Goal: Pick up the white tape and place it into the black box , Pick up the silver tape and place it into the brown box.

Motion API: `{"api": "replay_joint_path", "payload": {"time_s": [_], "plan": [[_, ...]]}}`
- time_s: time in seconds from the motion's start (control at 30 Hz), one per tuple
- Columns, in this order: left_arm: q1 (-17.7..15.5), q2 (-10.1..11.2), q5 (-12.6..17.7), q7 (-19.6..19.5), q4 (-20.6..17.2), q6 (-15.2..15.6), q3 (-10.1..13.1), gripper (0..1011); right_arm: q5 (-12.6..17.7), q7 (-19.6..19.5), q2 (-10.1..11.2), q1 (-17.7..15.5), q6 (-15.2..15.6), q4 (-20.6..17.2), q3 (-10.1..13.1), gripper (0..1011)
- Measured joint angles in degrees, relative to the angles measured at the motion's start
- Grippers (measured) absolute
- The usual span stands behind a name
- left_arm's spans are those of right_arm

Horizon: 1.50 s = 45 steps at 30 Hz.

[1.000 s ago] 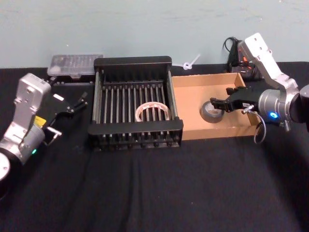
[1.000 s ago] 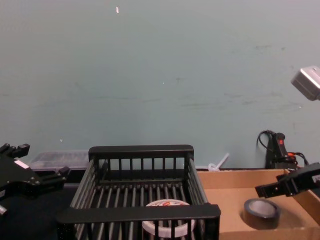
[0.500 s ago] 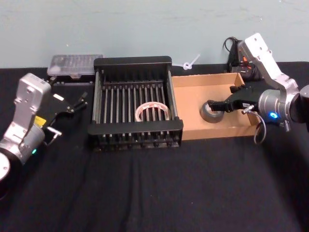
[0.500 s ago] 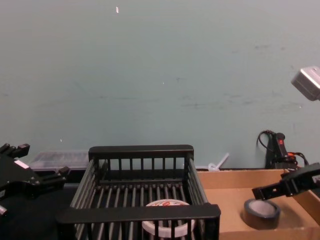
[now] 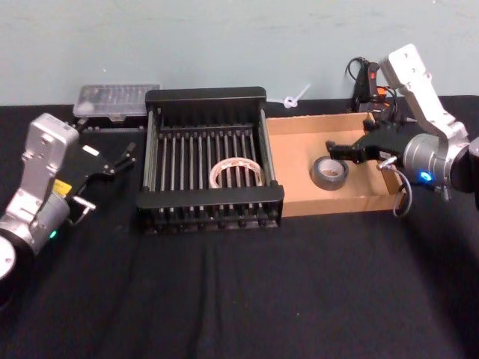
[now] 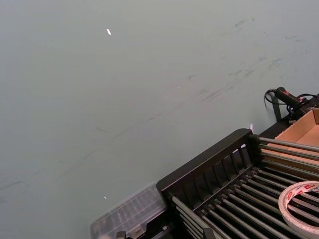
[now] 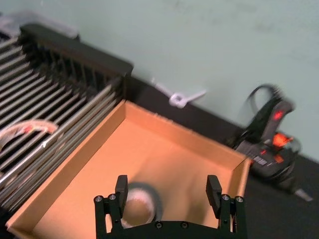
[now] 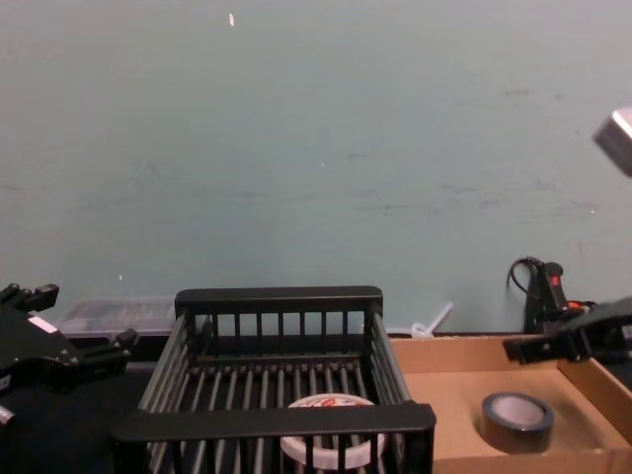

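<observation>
The white tape [image 5: 236, 172] lies flat on the slats inside the black box [image 5: 206, 95], and shows in the chest view [image 8: 331, 440] and the left wrist view [image 6: 299, 206]. On the floor of the brown box [image 5: 296, 161] rests the silver tape [image 5: 329, 170], free of any grip. My right gripper [image 5: 342, 152] hovers open just above and to the right of it; the right wrist view shows the gripper [image 7: 167, 189] with the silver tape [image 7: 142, 199] below its spread fingers. Left of the black box, my left gripper [image 5: 121, 157] stands open and idle.
A clear plastic case [image 5: 116, 97] sits beside the black box at the back left. A black and red device with a cable [image 5: 370, 82] and a white zip tie [image 5: 296, 97] lie behind the brown box. Bare black cloth covers the table's front half.
My right gripper has opened wider and lifted away from the silver tape, which stays in the brown box. The left arm has not moved.
</observation>
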Motion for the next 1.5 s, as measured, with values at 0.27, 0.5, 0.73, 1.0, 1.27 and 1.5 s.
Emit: {"api": "replay_joint_path", "payload": {"time_s": [0.27, 0.5, 0.73, 1.0, 1.27, 1.5], "plan": [[0.0, 0.0, 0.0, 0.0, 0.0, 0.0, 0.0, 1001, -3.86, -7.13, -0.56, -6.13, -8.79, -5.57, 2.15, 1000], [0.0, 0.0, 0.0, 0.0, 0.0, 0.0, 0.0, 1001, -8.41, -14.21, -1.07, -14.35, -19.72, -9.73, 3.79, 1000], [0.0, 0.0, 0.0, 0.0, 0.0, 0.0, 0.0, 1001, -9.99, -16.59, -1.57, -19.13, -24.55, -10.4, 5.11, 1000], [0.0, 0.0, 0.0, 0.0, 0.0, 0.0, 0.0, 1001, -10.6, -17.43, -2.64, -21.62, -26.77, -10.02, 6.81, 1002], [0.0, 0.0, 0.0, 0.0, 0.0, 0.0, 0.0, 1001, -10.54, -17.14, -3.02, -21.65, -26.79, -10.03, 7.47, 1002], [0.0, 0.0, 0.0, 0.0, 0.0, 0.0, 0.0, 1001, -10.53, -17.17, -2.96, -21.68, -26.79, -10.06, 7.35, 1000]]}}
